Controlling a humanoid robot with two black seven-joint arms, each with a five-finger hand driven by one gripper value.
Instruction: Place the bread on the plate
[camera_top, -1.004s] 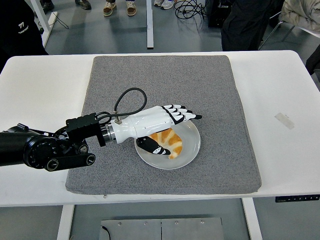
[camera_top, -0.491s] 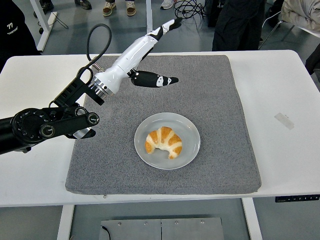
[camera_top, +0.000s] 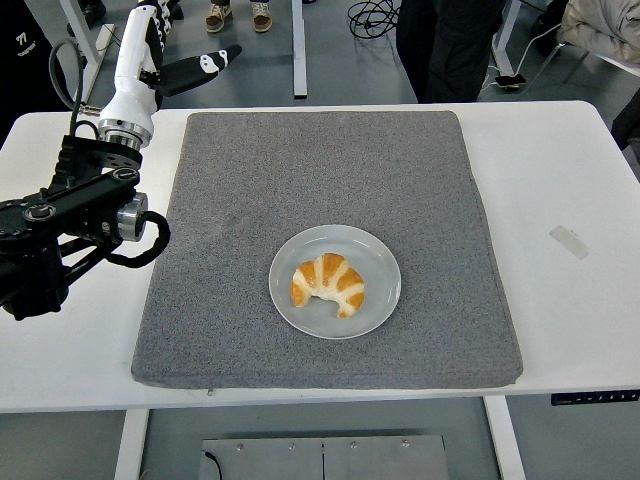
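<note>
A golden croissant (camera_top: 328, 284) lies on the white round plate (camera_top: 383, 262), which sits on the grey mat (camera_top: 330, 170) a little below the middle. My left hand (camera_top: 165, 45) is raised high at the far left corner of the mat, well away from the plate. Its white fingers point up past the picture's top and the black thumb (camera_top: 202, 68) sticks out to the right. It holds nothing. The right arm does not show.
The black left forearm (camera_top: 60, 235) lies over the table's left side. A small strip of tape (camera_top: 568, 240) is on the table at the right. People's legs and shoes stand beyond the far edge.
The left hand has let go of the croissant on the plate, lifted off it and swung up and back to the far left corner. The croissant stays on the plate.
</note>
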